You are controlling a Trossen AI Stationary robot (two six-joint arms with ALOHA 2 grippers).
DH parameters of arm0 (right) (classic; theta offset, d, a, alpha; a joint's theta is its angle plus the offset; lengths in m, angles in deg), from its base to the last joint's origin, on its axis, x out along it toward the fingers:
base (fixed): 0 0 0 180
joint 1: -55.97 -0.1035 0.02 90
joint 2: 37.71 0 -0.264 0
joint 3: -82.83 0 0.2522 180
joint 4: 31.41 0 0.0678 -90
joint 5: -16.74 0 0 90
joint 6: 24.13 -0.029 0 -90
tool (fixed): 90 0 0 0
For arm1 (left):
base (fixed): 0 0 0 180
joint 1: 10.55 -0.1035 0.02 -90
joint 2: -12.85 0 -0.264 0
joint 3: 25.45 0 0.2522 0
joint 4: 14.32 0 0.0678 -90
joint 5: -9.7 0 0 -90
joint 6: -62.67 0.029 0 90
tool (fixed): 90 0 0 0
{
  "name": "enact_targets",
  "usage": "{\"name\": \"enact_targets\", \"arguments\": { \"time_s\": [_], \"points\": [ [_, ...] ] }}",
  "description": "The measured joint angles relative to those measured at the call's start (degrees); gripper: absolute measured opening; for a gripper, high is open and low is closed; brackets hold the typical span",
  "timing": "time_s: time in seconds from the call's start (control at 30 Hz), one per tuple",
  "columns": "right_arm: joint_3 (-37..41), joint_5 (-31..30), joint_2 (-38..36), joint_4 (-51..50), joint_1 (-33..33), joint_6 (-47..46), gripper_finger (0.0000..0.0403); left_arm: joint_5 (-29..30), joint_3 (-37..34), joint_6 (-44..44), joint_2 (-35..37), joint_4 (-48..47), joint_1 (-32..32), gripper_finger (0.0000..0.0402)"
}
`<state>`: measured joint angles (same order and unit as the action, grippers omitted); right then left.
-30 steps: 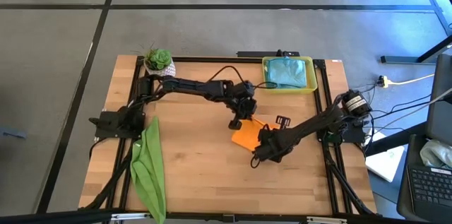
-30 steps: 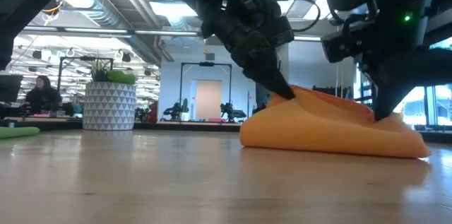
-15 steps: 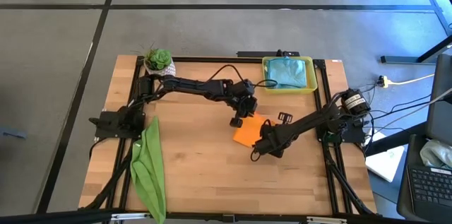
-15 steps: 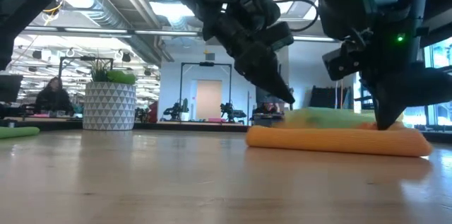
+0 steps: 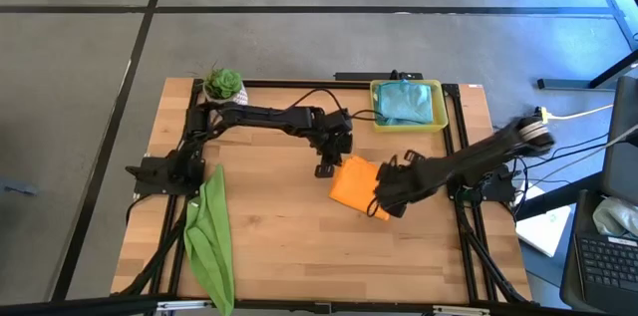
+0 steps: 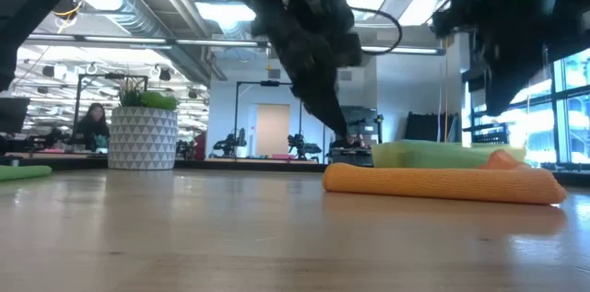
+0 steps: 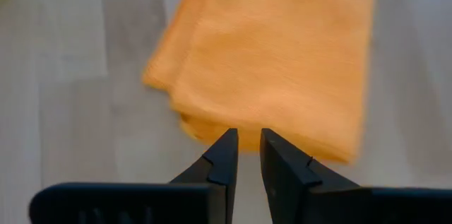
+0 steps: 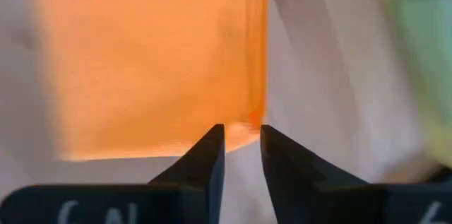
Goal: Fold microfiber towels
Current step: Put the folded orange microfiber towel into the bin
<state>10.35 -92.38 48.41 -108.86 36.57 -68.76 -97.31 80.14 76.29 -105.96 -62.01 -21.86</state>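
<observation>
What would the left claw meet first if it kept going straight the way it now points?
Most likely the folded orange towel: the left claw, fingers slightly apart and empty, points right at the towel's near edge. Depth is unclear, so it might touch the table just short of it.

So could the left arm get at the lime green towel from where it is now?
Probably yes. The lime green towel lies uncovered along the table's left edge, and the left gripper, holding nothing, sits beside the orange towel with bare tabletop between.
</observation>
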Motion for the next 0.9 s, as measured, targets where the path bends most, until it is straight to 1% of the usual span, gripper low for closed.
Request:
{"name": "enact_targets", "arguments": {
  "time_s": [0.1,0.23,0.3,0.37,0.43,0.5,0.57,0.63,0.7,0.8,0.9],
  "points": [
    [3.2,3.6,-8.2,5.0,2.0,-4.6,0.0111,0.2,0.0,-1.6,3.0,-4.2,1.1,0.0041],
    [11.2,9.0,-17.4,13.0,7.4,-8.9,0.0154,2.3,0.0,-5.3,7.9,-7.9,2.9,0.0017],
    [15.7,13.4,-19.9,17.6,11.3,-8.4,0.0187,3.6,0.0,-7.5,10.9,-10.6,3.8,0.0006],
    [19.2,19.4,-20.6,22.6,15.6,-7.1,0.0224,4.7,0.0,-9.7,13.7,-11.9,4.8,0.0002],
    [21.8,25.6,-19.9,26.1,19.4,-5.3,0.0258,6.6,0.0,-12.1,16.8,-14.5,5.9,0.0005],
    [22.9,28.6,-18.3,27.8,23.1,-2.4,0.0282,8.6,0.0,-14.3,20.0,-16.3,7.2,0.0006],
    [23.0,28.4,-16.8,28.6,25.8,0.5,0.0295,10.6,0.0,-17.0,22.8,-17.2,8.6,0.0003],
    [23.0,26.6,-15.4,30.2,28.0,3.5,0.0299,12.5,0.0,-19.7,24.9,-17.5,10.1,0.0001],
    [23.0,26.0,-13.1,32.7,30.0,6.4,0.03,14.4,0.0,-21.7,26.7,-17.4,11.6,0.0002],
    [23.0,28.1,-7.5,35.9,31.4,9.6,0.03,17.2,0.0,-25.1,27.7,-17.8,13.5,0.0004],
    [22.6,29.9,-1.7,36.3,31.2,12.0,0.03,18.9,0.0,-28.2,28.1,-19.1,15.0,0.0002]
  ]
}}
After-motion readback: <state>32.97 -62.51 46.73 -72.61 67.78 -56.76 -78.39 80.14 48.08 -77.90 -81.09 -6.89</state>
